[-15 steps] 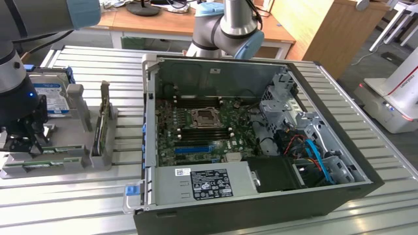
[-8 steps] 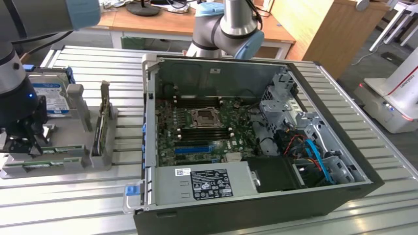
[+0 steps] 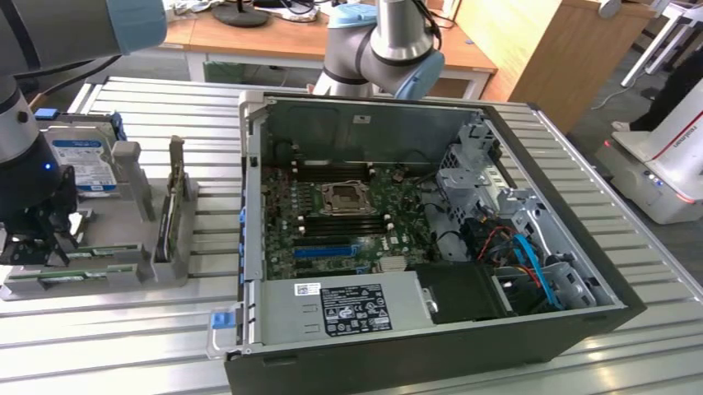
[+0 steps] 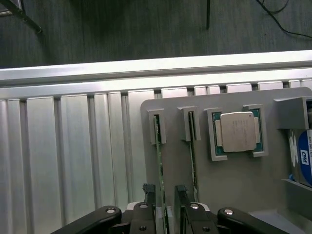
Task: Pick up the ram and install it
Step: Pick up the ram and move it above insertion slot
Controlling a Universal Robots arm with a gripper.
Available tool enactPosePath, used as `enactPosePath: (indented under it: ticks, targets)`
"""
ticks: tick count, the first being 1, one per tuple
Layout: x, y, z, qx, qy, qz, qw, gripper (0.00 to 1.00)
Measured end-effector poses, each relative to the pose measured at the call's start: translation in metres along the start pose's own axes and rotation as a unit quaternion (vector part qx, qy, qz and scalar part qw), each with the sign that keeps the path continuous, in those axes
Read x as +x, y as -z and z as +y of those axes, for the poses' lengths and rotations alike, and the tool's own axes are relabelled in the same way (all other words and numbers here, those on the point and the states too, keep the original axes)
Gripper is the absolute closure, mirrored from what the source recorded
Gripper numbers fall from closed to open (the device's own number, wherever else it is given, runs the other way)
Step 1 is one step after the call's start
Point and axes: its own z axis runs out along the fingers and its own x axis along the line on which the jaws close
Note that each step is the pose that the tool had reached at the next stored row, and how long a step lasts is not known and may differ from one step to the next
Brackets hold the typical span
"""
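The gripper [image 4: 165,195] is open, one jaw on either side of the ram [image 4: 158,161], which stands on edge in a grey holder [image 4: 229,187]. The holder sits on a ribbed metal table [image 4: 58,156]. An open computer case [image 3: 363,123] sits well off to one side of the gripper, with wooden desks [image 3: 296,37] beyond it.

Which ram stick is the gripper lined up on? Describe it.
Find the grey holder tray on the slatted table. The ram stands on edge in a slot, between the fingers of the open gripper; the second green stick sits nearer the square silver processor.
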Motion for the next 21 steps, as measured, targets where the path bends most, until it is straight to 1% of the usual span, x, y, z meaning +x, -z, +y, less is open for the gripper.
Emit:
enactPosePath:
  ticks: [4, 17, 21]
  targets:
    - [0.000, -0.0010, -0.0001, 0.0001, 0.000, -0.0001, 1.0000, 0.70]
    - [0.001, -0.0207, -0.0009, 0.0010, 0.000, -0.0001, 1.0000, 0.70]
    - [0.001, -0.0217, -0.0009, 0.0009, 0.000, 0.0000, 1.0000, 0.70]
